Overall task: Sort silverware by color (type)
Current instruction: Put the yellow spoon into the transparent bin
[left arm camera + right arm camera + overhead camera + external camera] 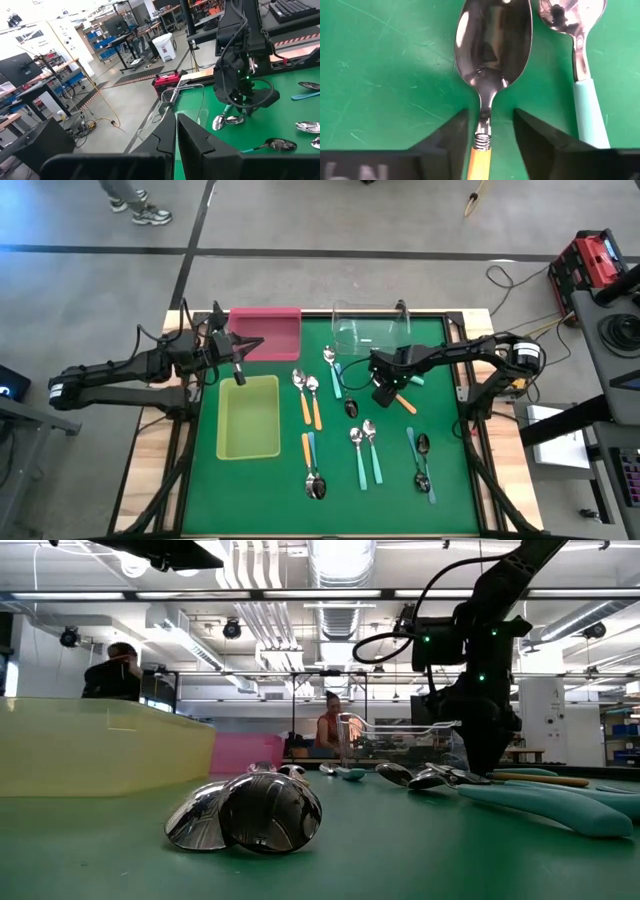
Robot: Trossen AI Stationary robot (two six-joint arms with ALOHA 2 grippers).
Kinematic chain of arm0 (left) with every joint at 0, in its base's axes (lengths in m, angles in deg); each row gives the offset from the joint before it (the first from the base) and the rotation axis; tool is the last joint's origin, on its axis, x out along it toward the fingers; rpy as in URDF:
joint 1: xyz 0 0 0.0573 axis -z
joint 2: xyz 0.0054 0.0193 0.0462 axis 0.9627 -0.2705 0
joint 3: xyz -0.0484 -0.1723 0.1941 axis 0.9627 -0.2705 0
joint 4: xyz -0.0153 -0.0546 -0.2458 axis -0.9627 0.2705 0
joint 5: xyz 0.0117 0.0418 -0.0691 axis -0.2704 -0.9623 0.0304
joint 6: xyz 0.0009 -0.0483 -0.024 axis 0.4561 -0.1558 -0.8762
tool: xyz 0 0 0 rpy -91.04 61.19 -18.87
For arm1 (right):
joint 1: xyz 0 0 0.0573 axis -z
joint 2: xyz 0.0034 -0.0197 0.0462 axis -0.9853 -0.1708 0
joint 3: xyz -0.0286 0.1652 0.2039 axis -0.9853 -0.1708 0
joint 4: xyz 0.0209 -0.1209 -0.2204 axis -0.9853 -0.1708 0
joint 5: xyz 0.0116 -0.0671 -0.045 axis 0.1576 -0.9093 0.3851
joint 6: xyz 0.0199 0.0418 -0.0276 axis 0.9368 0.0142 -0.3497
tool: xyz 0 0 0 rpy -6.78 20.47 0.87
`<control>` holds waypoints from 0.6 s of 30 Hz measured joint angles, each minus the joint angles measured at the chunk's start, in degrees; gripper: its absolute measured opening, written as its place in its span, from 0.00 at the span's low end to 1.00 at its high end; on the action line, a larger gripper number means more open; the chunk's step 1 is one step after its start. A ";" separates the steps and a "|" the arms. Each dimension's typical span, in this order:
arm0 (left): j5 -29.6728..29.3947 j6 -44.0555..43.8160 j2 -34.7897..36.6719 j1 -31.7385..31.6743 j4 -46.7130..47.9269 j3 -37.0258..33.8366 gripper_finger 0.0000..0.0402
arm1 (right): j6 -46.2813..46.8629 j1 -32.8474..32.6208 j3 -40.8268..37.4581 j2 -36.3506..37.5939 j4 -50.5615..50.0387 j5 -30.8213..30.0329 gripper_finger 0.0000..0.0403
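Silverware (pixel 365 450) lies unsorted on our green desk (pixel 450 480), trays empty, while our right hand (pixel 490 131) narrows around an orange-handled spoon (pixel 492 45) and our left hand (pixel 238 372) waits shut.

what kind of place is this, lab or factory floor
Most likely a robotics lab or workshop. The low view shows exposed ceiling ducts above rows of open workbenches, and the left wrist view shows shelves of blue parts bins on a bare concrete floor.
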 joint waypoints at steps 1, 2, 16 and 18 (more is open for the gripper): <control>0.01 -0.01 0.00 -0.01 0.00 0.00 0.00 | 0.00 0.00 0.00 0.00 0.07 0.00 0.27; 0.00 -0.02 0.00 -0.01 0.01 0.00 0.00 | -0.02 0.00 0.00 -0.02 0.15 0.01 0.22; 0.00 -0.22 -0.02 0.00 0.04 0.00 0.00 | -0.34 0.00 3.35 3.45 -1.63 6.02 0.04; 0.00 -0.22 -0.02 0.00 0.03 0.00 0.00 | -0.49 0.00 5.41 5.26 -1.69 8.27 0.04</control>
